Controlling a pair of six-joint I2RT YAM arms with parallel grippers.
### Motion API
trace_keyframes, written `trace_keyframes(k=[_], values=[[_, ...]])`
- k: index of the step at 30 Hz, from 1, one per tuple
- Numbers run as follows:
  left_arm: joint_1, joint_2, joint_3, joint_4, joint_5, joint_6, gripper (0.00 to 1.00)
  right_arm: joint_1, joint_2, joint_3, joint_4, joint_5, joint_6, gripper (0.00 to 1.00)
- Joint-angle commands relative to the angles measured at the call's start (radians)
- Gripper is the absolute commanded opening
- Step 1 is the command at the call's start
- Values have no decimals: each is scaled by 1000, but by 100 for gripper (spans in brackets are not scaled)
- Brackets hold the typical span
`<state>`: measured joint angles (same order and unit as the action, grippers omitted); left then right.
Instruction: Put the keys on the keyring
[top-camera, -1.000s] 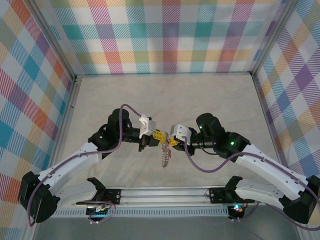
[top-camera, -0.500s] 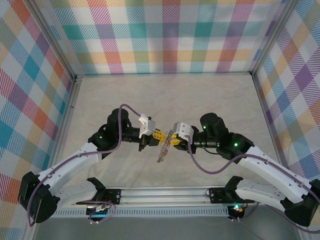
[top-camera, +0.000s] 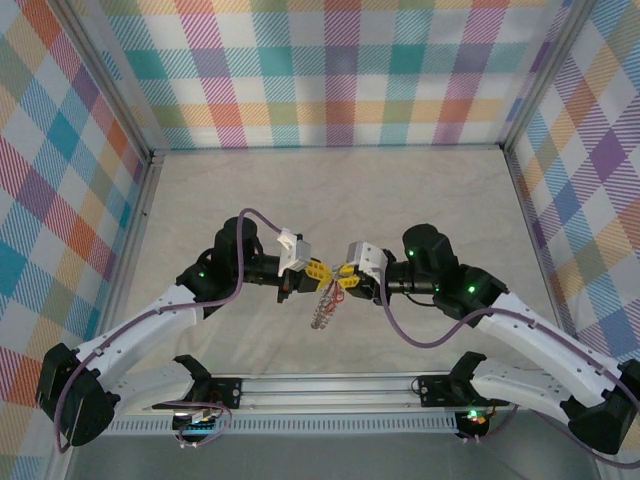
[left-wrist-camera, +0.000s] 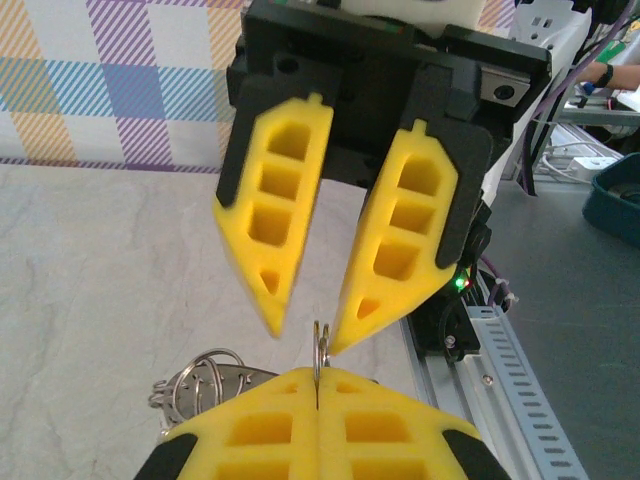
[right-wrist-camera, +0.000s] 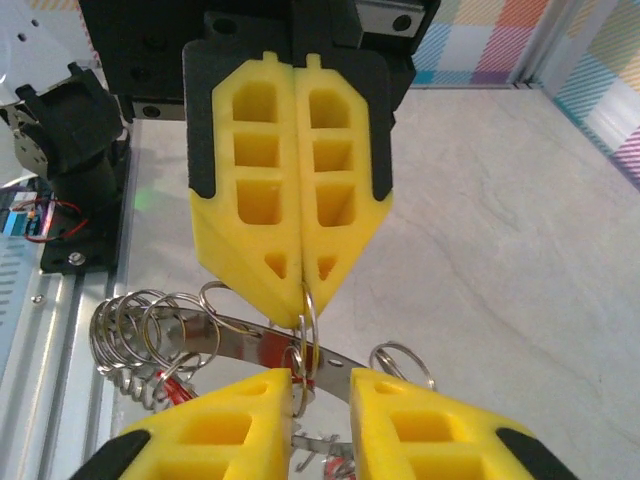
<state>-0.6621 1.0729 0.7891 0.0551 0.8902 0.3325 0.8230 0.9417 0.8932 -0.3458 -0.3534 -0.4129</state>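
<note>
grey keyring (top-camera: 323, 306) hangs pinched in the clenched left gripper (right-wrist-camera: 302, 290), right gripper (right-wrist-camera: 320, 388) parted around its wire

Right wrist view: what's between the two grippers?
The keyring: a loop pinched in the shut left gripper reaches into the open right gripper. Seen in right wrist view.
</note>
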Motion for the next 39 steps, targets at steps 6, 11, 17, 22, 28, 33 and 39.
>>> trace_keyframes(k=[6, 11, 17, 22, 28, 33, 39], values=[[8, -15, -15, 85, 29, -22, 0, -2, 18, -26, 93, -72, 37, 19], [7, -15, -27, 124, 31, -32, 0, -2, 30, -47, 137, -95, 69, 18], [8, -24, -29, 144, 44, -35, 0, -2, 40, -63, 159, -92, 75, 14], [8, -18, -7, 56, 32, 43, 0, -2, 37, -44, 113, -64, 43, 3], [-5, 89, 120, -461, -6, 397, 15, 11, 86, 54, -106, 1, -70, 0], [-8, 74, 88, -387, -38, 373, 17, 31, 129, 102, -191, 37, -125, 0], [-13, 47, 52, -284, -75, 334, 17, 48, 166, 111, -146, 59, -124, 0]])
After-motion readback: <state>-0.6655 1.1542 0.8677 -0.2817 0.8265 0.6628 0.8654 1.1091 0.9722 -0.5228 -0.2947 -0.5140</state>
